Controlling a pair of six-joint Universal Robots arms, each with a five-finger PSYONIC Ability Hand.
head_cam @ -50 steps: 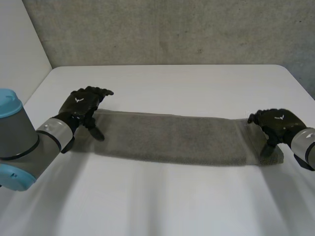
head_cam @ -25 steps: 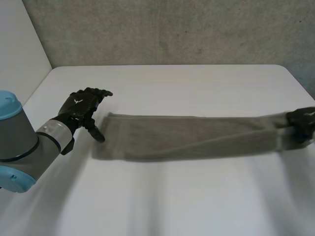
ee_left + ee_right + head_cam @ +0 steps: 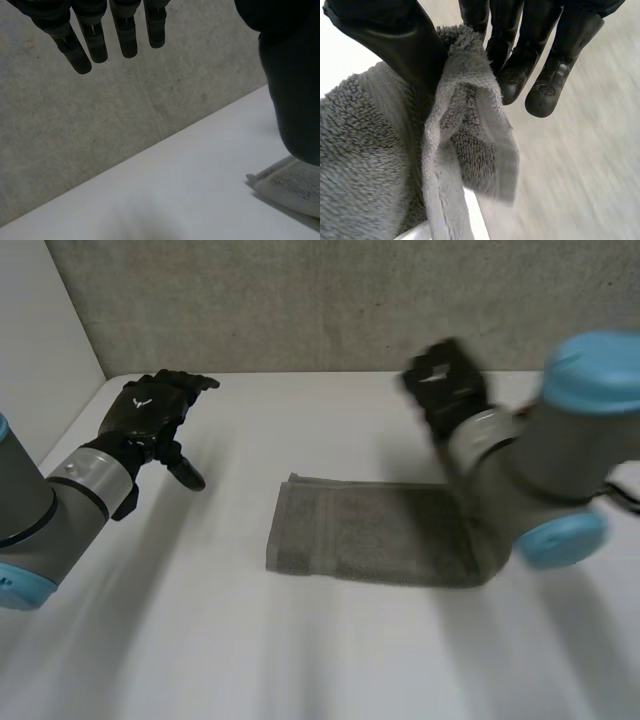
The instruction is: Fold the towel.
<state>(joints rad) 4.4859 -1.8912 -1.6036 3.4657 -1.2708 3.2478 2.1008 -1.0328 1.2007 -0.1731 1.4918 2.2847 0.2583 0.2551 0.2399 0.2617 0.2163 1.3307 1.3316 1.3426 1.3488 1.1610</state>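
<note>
Towel point(image 3: 370, 535) sits on the tabletop point(image 3: 300, 660) right of the middle in the head view, one end running up behind the right arm toward the raised right robot hand point(image 3: 445, 380). The left robot hand point(image 3: 150, 410) hangs well apart, off the cloth. Left wrist view: fingers straight, holding nothing, so nothing pins the free end and it could just drag instead of folding. Right wrist view: thumb and fingers pinch only a bunched edge, which might slip out or land skewed.
</note>
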